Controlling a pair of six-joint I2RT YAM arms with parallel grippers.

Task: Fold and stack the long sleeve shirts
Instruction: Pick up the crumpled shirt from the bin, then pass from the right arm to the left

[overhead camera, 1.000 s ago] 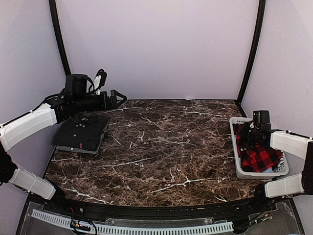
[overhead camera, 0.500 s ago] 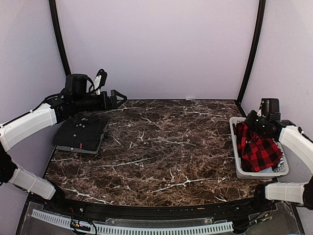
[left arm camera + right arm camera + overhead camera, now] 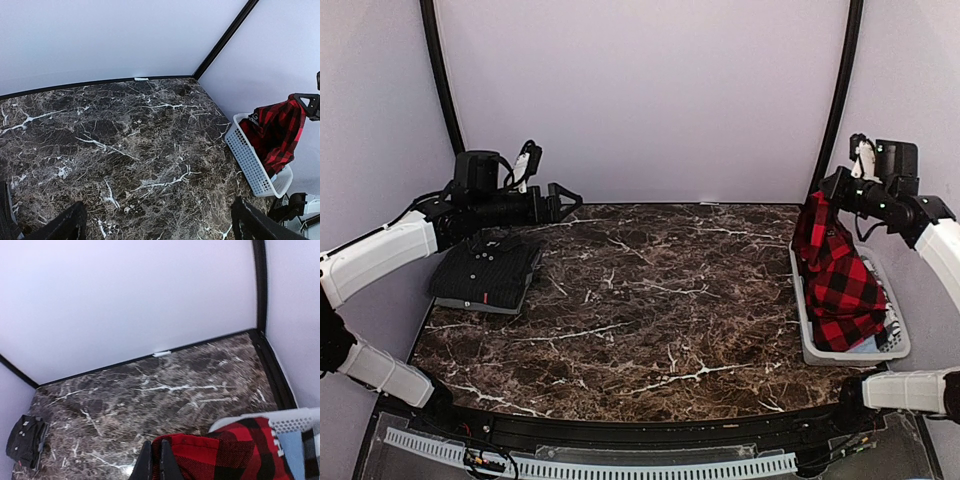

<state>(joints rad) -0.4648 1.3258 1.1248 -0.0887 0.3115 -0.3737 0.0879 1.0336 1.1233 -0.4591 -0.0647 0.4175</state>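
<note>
Presently on the inventory, largest first:

1. counter (image 3: 650, 300): dark brown marble-pattern slab with white veining, smooth and flat. It fills the middle of the overhead frame.

2. basket (image 3: 798, 300): white plastic, rectangular, with lattice walls. It sits at the right edge of the frame, long side running up-frame.

3. flannel shirt (image 3: 840, 275): soft red-and-black buffalo-check cloth, bunched and unfolded. It is pinched by its top edge at upper right of the frame and hangs directly beneath the right hand. Its long axis is near vertical and its lower end is down inside the basket.

4. charcoal shirt (image 3: 485, 272): dark, finely striped and buttoned, folded into a neat flat rectangle. It lies at the left edge of the counter, well apart from the flannel.

5. left hand (image 3: 565, 203): fingers spread wide, grasping nothing. It hovers just up-frame of the charcoal shirt and points toward frame right.

6. right hand (image 3: 823, 192): fingers clenched on the flannel's top edge.

Handling note (a judgement): only the right arm holds the flannel, and it is by far the nearer. Bare counter lies frame-left of the hanging cloth. The hem probably has to clear the basket rim before the shirt can go leftward for spreading. The limp cloth may drag or snag on the lattice.
</note>
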